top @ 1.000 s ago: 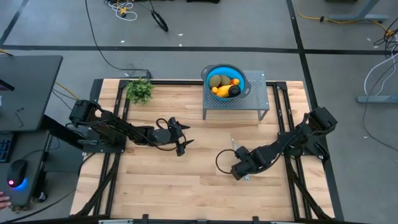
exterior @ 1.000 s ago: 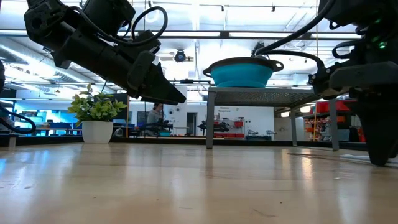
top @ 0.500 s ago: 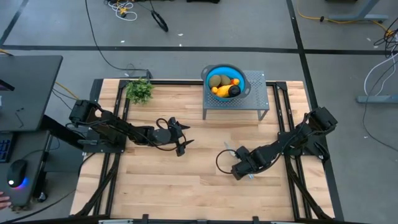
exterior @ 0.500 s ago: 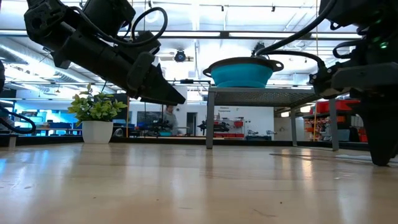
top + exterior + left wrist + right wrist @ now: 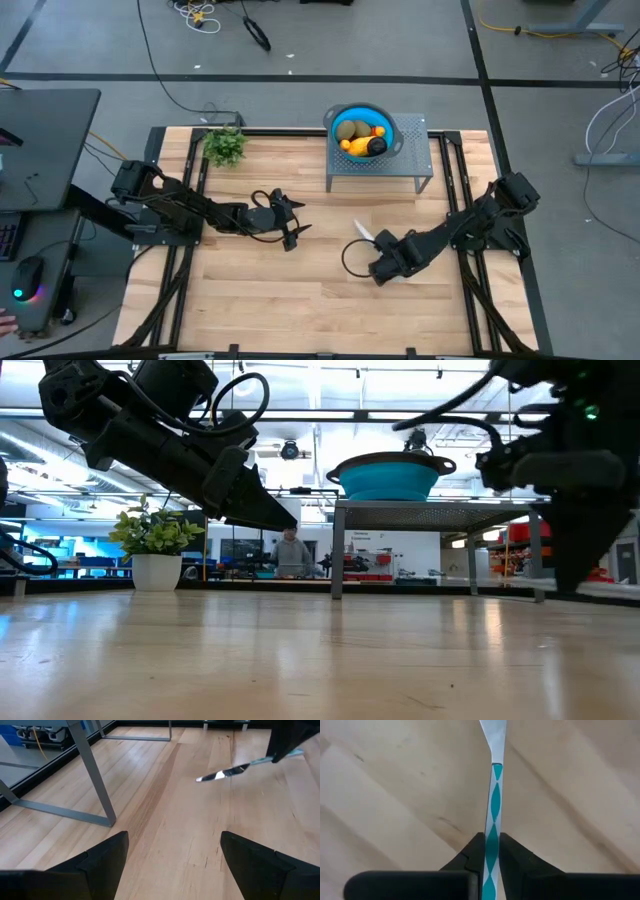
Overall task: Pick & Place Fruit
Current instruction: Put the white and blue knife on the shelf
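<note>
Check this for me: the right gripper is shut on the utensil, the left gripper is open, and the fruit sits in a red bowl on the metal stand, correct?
One thing is wrong: the bowl is blue, not red, as the high view shows. The rest stands: the right gripper is shut on the utensil, the left gripper is open, and the fruit sits on the metal stand.

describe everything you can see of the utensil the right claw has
The utensil is slim and flat: a silver metal blade end and a handle patterned with teal diamonds. The right claw is shut on the handle, fingers pressing both sides. From the left wrist view it hangs nearly level above the wooden table, blade end pointing away from the claw, touching nothing else.
</note>
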Robot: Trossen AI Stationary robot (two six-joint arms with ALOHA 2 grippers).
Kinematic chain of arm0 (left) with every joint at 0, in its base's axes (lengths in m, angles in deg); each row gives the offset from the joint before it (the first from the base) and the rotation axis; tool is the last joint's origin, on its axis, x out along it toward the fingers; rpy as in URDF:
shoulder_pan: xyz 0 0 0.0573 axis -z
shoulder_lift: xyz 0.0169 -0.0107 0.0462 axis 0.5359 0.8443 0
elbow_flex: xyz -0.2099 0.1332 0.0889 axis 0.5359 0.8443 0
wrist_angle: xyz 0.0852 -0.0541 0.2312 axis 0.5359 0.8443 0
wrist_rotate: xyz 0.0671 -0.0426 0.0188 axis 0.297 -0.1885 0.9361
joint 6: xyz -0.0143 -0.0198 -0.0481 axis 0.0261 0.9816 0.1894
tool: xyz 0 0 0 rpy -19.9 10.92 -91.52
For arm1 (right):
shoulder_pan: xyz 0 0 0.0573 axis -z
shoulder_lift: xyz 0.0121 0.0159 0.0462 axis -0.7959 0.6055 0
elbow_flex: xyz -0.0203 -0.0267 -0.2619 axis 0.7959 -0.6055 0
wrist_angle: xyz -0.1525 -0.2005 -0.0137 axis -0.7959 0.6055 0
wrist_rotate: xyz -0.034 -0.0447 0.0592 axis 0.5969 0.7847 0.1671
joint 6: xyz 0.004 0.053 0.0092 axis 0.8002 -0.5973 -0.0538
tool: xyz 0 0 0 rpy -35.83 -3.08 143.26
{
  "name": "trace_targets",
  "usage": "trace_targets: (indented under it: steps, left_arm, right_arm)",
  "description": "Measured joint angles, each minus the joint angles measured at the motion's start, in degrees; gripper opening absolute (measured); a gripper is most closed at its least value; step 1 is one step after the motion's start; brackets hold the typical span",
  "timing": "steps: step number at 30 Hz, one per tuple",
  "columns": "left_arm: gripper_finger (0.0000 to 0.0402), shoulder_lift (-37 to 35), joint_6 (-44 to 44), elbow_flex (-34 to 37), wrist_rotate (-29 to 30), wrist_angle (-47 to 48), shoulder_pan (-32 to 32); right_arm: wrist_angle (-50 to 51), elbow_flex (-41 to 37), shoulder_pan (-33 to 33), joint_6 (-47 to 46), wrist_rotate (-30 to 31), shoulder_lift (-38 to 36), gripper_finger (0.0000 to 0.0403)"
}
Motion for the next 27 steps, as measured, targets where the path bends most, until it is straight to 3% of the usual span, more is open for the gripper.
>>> trace_targets:
  steps: [11,22,27]
  left_arm:
    - [0.0325,0.00,-0.01,0.00,0.02,0.14,0.00]
    - [0.0325,0.00,0.03,0.00,-0.63,0.17,0.00]
    - [0.0325,0.00,0.21,0.00,-0.81,0.15,0.00]
  right_arm:
    - [13.66,6.11,-0.45,-1.05,-4.85,-4.46,0.0044]
    - [24.54,6.45,-2.36,-16.94,1.17,-22.54,0.0044]
    - [26.67,6.47,-2.33,-19.01,3.72,-26.90,0.0044]
